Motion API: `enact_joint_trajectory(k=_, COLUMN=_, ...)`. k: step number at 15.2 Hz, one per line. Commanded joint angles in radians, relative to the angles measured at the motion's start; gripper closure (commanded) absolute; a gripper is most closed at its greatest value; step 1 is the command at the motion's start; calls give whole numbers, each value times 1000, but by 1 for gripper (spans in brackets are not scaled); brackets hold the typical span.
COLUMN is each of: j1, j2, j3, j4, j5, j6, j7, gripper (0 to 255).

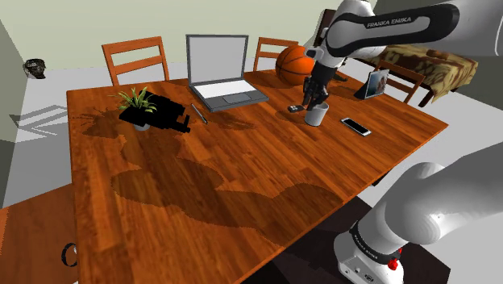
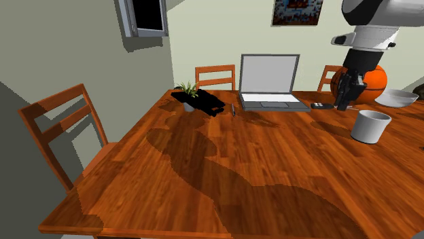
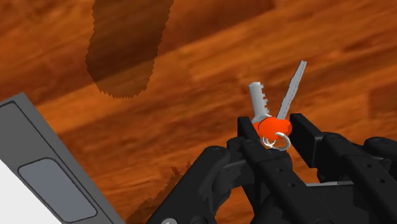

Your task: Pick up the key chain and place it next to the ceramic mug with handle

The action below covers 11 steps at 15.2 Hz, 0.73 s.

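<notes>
Wood table [image 1: 242, 185] is the biggest thing here. The white arm [image 1: 387, 28] reaches over its far side, w/ an open laptop [image 1: 219, 68] and an orange ball [image 1: 295, 64] at the back. A white mug [image 1: 316, 114] stands upright toward the shoulder view's right, and a phone [image 1: 355, 126] lies flat near it. The black gripper [image 3: 275, 127] hangs close beside the mug on the laptop side, narrowed onto the key chain [image 3: 272, 125]. The orange fob is pinched btwn the two fingers, the ring dangles in front, and two grey keys stick out past the tips. So the key chain is in the gripper and looks to be off the wood, not yet set down. Judgement: pick done, carry about done, placing is the step in hand. To do it well, the arm should come straight down over bare wood beside the mug, low enough that the keys nearly touch before the fingers part, b/c a drop from height could bounce them away. It should keep off the mug's wall, since a nudge could shift or tip it. It should also avoid the small dark item [image 1: 293, 108] lying by the gripper; can't tell what that is. Then open and lift straight up so the ring doesn't snag a finger.
</notes>
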Motion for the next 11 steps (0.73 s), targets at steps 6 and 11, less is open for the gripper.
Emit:
enact_joint_trajectory(k=6, j1=0, j2=28, j3=-11, j4=-73, j5=3, j6=101, j7=-11, gripper=255)
enact_joint_trajectory(k=11, j1=1, j2=56, j3=-20, j4=-118, j5=8, j6=173, j7=-20, gripper=255)
